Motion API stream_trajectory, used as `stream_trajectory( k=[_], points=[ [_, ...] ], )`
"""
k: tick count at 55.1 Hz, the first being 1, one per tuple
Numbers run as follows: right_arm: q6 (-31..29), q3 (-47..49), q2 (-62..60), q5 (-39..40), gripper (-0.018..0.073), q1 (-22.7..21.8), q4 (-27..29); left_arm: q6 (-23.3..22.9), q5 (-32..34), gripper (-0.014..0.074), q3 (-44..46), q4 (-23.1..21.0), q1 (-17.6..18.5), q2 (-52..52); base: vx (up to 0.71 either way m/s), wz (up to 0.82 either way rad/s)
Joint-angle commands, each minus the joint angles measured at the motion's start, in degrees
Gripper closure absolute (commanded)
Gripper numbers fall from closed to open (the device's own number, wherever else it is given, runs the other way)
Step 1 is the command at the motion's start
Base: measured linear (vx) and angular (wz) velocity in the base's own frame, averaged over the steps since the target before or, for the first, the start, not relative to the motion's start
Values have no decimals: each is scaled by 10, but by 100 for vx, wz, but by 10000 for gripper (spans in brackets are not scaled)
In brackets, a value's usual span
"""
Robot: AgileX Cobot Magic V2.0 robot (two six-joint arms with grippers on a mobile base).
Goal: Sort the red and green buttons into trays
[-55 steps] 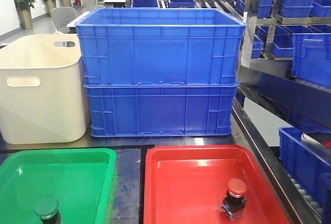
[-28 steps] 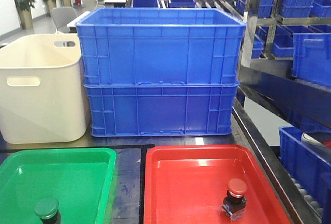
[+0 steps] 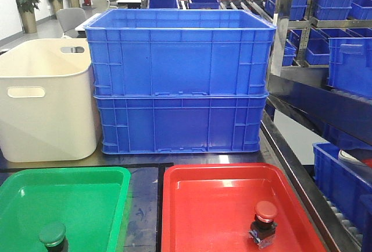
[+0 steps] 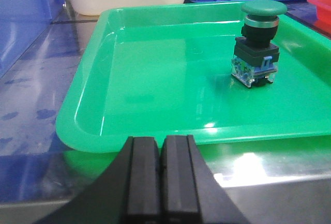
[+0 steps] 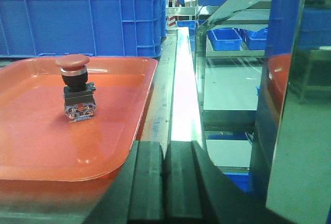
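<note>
The green button (image 4: 258,43) stands upright inside the green tray (image 4: 155,79), toward its right side; in the front view the green button (image 3: 53,234) shows at the bottom edge of the green tray (image 3: 64,197). The red button (image 5: 75,87) stands upright in the red tray (image 5: 31,136), also seen as the red button (image 3: 265,222) in the red tray (image 3: 215,205). My left gripper (image 4: 162,146) is shut and empty just outside the green tray's near rim. My right gripper (image 5: 165,151) is shut and empty at the red tray's near right corner.
Two stacked blue crates (image 3: 180,77) stand behind the trays, with a cream tub (image 3: 46,100) to their left. A metal rack with blue bins (image 3: 337,42) runs along the right. The table's metal edge (image 5: 183,89) lies right of the red tray.
</note>
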State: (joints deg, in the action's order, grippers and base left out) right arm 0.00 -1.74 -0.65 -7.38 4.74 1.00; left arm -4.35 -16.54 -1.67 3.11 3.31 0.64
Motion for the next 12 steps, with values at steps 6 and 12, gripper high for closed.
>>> stream_trajectory(
  k=[6, 12],
  points=[
    [0, -5, -3, 46, 567, -3, -1, 1, 46, 602, 16, -4, 0, 2, 0, 0],
    [0, -5, -3, 46, 567, -3, -1, 1, 46, 602, 16, -4, 0, 2, 0, 0]
  ],
)
